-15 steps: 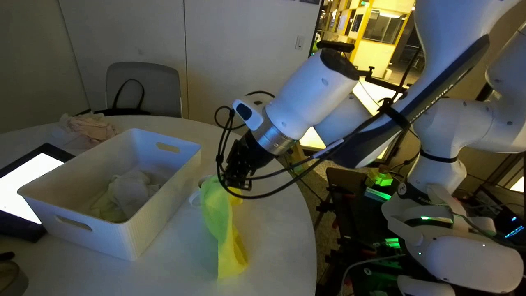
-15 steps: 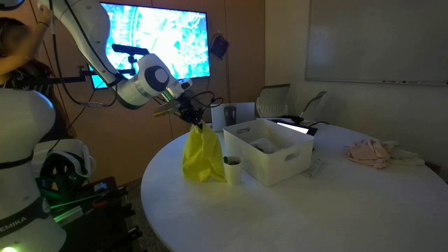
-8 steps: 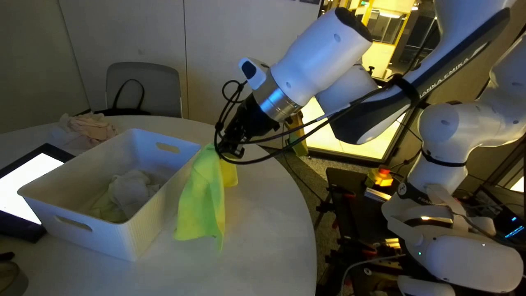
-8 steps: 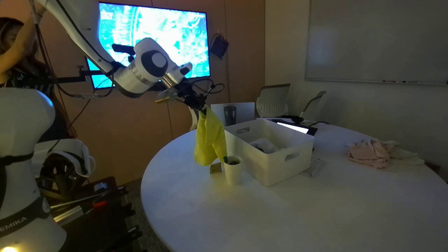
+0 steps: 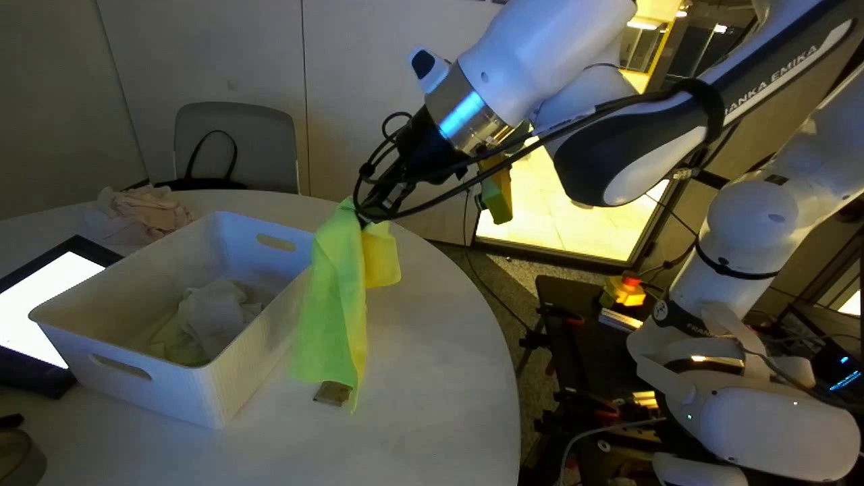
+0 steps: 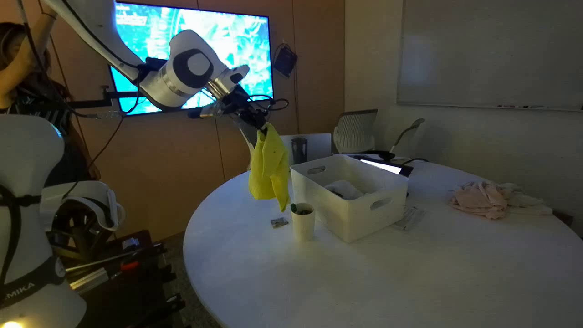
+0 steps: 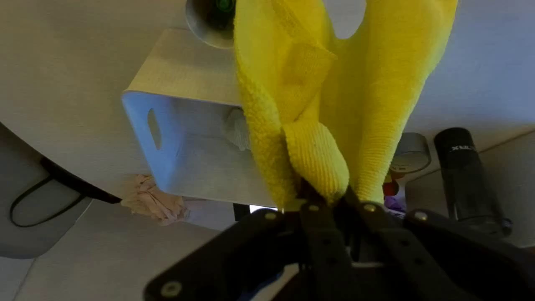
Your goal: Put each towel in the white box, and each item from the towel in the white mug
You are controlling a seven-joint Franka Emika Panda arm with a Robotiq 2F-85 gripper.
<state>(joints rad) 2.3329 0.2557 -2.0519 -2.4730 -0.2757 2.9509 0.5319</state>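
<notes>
My gripper (image 5: 368, 219) is shut on the top of a yellow-green towel (image 6: 269, 166), which hangs in folds above the table. In the wrist view the cloth bunches between the fingertips (image 7: 311, 207). The white box (image 6: 346, 218) stands beside the hanging towel, with a rumpled pale cloth (image 5: 216, 314), yellow-green at one end, lying inside. Close to the box is the white mug (image 6: 304, 228), upright with something dark green in it; the towel hides it in an exterior view. A small flat packet (image 6: 279, 222) lies on the table next to the mug, partly covered by the towel's lower end in an exterior view (image 5: 333, 393).
A tablet (image 5: 54, 304) with a bright screen lies past the box. Pinkish cloth (image 6: 480, 200) is heaped farther along the round table. A dark bottle (image 6: 299, 150) and a grey cylinder (image 7: 411, 152) stand near the box. Loose cables (image 5: 486, 179) loop along the arm.
My gripper has risen with the towel, lifting its lower end off the table. The small packet has come into view and lies flat now, where half a second ago it looked tilted.
</notes>
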